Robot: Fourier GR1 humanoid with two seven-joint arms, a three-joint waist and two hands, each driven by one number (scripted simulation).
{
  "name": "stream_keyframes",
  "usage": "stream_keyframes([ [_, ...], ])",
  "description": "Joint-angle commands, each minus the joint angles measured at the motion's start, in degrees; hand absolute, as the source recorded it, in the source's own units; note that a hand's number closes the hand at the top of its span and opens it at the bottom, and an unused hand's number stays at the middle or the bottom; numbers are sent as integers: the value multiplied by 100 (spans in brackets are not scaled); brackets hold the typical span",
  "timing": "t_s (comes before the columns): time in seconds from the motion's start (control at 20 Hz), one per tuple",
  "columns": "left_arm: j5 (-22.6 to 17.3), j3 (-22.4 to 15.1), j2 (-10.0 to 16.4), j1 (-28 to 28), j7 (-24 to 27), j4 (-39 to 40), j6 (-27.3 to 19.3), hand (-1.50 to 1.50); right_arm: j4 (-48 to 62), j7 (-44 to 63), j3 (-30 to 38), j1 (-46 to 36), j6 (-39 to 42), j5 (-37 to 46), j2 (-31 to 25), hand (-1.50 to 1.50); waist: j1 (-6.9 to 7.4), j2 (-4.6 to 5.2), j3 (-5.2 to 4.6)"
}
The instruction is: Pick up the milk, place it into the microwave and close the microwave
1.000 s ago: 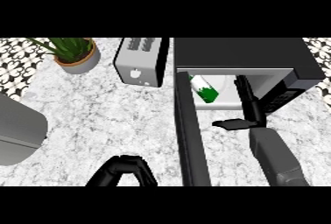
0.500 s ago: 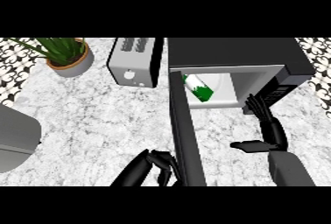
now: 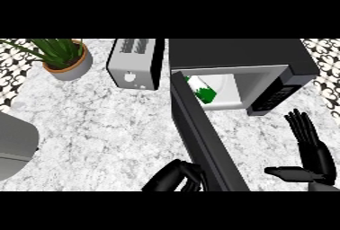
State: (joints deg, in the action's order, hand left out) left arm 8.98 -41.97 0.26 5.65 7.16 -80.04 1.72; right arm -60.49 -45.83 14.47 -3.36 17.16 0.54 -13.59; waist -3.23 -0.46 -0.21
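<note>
Well apart from the right hand (image 3: pixel 312 155), milk (image 3: pixel 203 93) inside the open microwave (image 3: pixel 239 54).

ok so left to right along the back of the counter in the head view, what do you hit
potted plant → toaster → microwave, door open, with the milk inside at its left

Milk carton (image 3: pixel 201 91), white w/ green, lies tilted inside the black microwave (image 3: pixel 246 56); microwave door (image 3: pixel 204 134) hangs wide open.
</note>
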Motion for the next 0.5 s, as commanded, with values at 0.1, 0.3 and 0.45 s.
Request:
stream_keyframes([
  [0.1, -351, -1529, -25, 651, -59, 710, -1139, 150, -1599, 663, 76, 858, 394, -526, -129, -150, -43, 23, -1],
  [0.3, -1178, -1891, -25, 1329, -206, 914, -2053, 150, -2323, 1013, -77, 1080, 612, -834, 29, -150, -169, 56, -4],
  [0.45, -1599, -1829, -24, 1773, -218, 1121, -2560, 150, -2578, 1284, 124, 1246, 1063, -1318, -273, -150, -242, 74, -3],
])
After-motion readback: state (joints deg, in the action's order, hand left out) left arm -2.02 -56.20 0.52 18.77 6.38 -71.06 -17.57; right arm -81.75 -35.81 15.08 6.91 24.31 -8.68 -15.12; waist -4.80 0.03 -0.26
